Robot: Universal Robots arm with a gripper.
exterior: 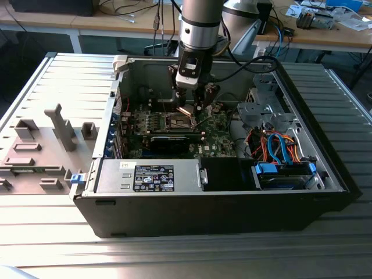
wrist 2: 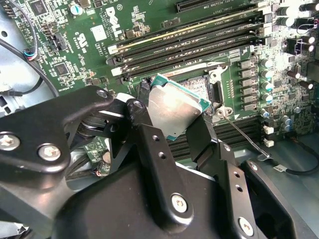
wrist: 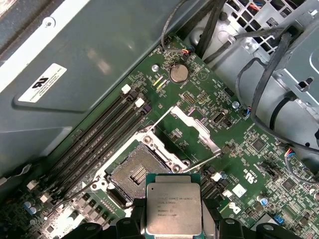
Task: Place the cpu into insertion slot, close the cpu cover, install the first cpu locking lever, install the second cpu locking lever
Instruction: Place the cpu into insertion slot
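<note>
Currently, the cpu (wrist: 173, 204) is pinched by its edges between the fingers of the hand (wrist 2: 172, 122) and is held over the motherboard, close to the insertion slot (wrist: 137, 172) but not seated in it. The cpu cover (wrist: 204, 134) is seen swung open beside the slot, inside the opened computer case (exterior: 203, 215).
</note>
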